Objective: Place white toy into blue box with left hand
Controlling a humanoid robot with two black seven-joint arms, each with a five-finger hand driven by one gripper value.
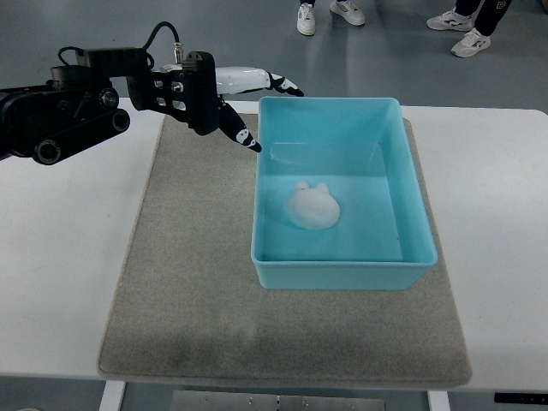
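Your left arm (60,120) comes in from the left edge, high over the table (68,257), and ends in the left hand (218,98) just beside the box's far-left corner. Its fingers (244,134) are spread and relaxed, tips pointing toward the box, and they hold nothing. One fingertip sits close to the rim; you cannot tell whether it touches.

Below it lies the grey mat (188,282), and on the mat the blue box (342,274). The white toy (312,207) rests on the box floor, left of centre, clear of the walls. By the look of it, the placing is done and only the retreat is left.

The risk now is in pulling back. A fingertip that hangs near the rim could catch the box wall and drag or tip the box, so lift before you swing left. The cable (163,34) looped above the wrist could also snag.

Beyond the table's far edge, two people's shoes (330,13) stand on the floor; keep the arm from sweeping that way. Your right arm is out of view.
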